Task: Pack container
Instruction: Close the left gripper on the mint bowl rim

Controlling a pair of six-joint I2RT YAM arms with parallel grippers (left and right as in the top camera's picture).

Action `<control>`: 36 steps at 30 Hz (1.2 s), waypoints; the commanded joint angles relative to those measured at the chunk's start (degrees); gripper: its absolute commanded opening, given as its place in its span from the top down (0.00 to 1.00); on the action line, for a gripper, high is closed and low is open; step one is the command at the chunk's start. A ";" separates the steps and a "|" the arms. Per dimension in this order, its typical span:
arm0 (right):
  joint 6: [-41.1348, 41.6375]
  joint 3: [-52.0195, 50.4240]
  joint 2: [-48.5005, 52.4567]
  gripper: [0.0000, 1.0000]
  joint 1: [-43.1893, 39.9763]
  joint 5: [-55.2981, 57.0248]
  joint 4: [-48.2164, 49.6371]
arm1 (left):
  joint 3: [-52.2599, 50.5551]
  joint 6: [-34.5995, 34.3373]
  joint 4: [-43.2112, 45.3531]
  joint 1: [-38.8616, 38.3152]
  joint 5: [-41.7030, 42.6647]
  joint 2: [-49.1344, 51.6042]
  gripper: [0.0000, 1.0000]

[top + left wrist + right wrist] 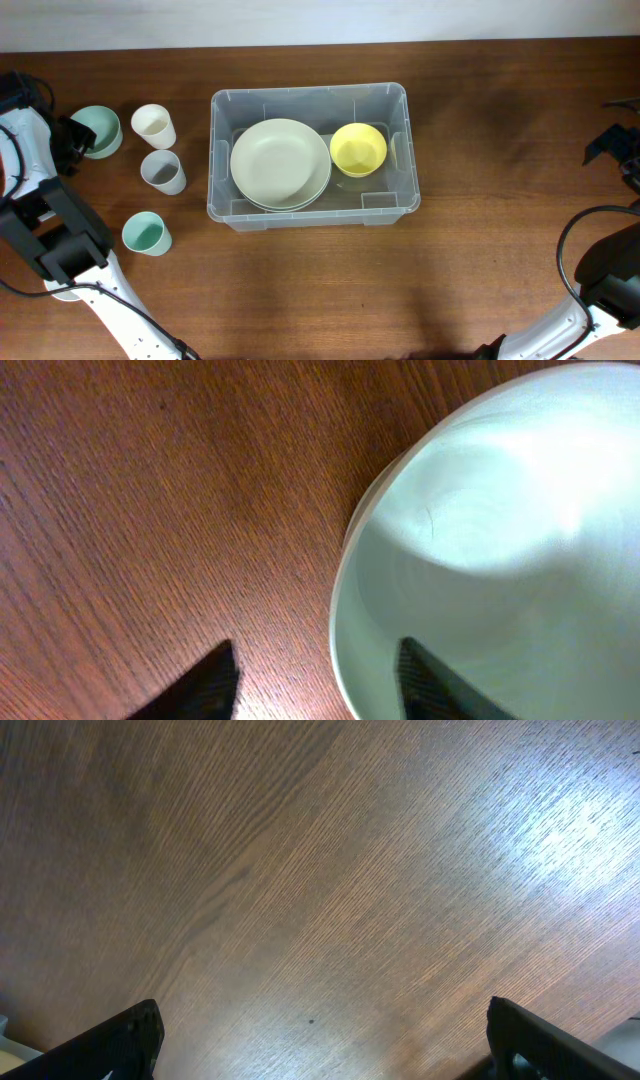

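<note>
The container (300, 94) sits open-topped near the middle of the wooden table (500, 250), its long sides running from 9 to 3 o'clock. Inside it, a stack of pale green plates (280, 163) fills the 9 o'clock half, and a yellow bowl (358, 148) rests in the 3 o'clock half, just beside the plates. Outside, at 9 o'clock from the bin, stand a cream cup (152, 124) and a grey cup (162, 170), one close behind the other, with a teal cup (145, 234) farther off at 8 o'clock. Beyond the cream cup, still at 9 o'clock, is a pale green bowl (97, 130). The left gripper (318, 685) is at that bowl, moderately parted and straddling its rim: one finger (205, 682) outside over the wood, the other (430, 682) inside the bowl, neither seen pressing the rim. The right gripper (320, 1050) is well apart at 3 o'clock from the bin, spread wide over bare table and holding nothing.
</note>
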 commanded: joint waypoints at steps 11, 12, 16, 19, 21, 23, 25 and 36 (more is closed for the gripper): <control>0.46 -0.11 -1.36 0.01 0.00 0.50 0.09 | -0.37 0.17 0.37 0.02 0.50 1.27 0.76; 0.46 -0.11 -1.36 0.01 0.00 0.50 0.07 | -0.37 0.17 0.37 0.02 0.50 1.27 0.79; 0.44 -0.11 -1.36 0.01 0.00 0.50 0.09 | -0.37 0.17 0.35 0.04 0.50 1.27 0.88; 0.44 -0.11 -1.36 0.01 0.00 0.50 0.09 | -0.35 0.20 0.37 0.09 -0.13 1.27 0.94; 0.46 -0.11 -1.36 0.01 0.00 0.50 0.09 | -0.26 0.42 0.35 0.42 -1.16 1.27 0.96; 0.44 -0.11 -1.36 0.01 0.00 0.50 0.09 | -0.02 0.42 0.31 1.11 -1.09 1.27 0.99; 0.46 -0.11 -1.36 0.01 0.00 0.50 0.09 | 0.74 0.39 -0.09 2.14 -0.87 1.27 0.99; 0.46 -0.11 -1.36 0.01 0.00 0.50 0.09 | 24.44 0.70 -13.00 9.38 -0.61 1.25 0.99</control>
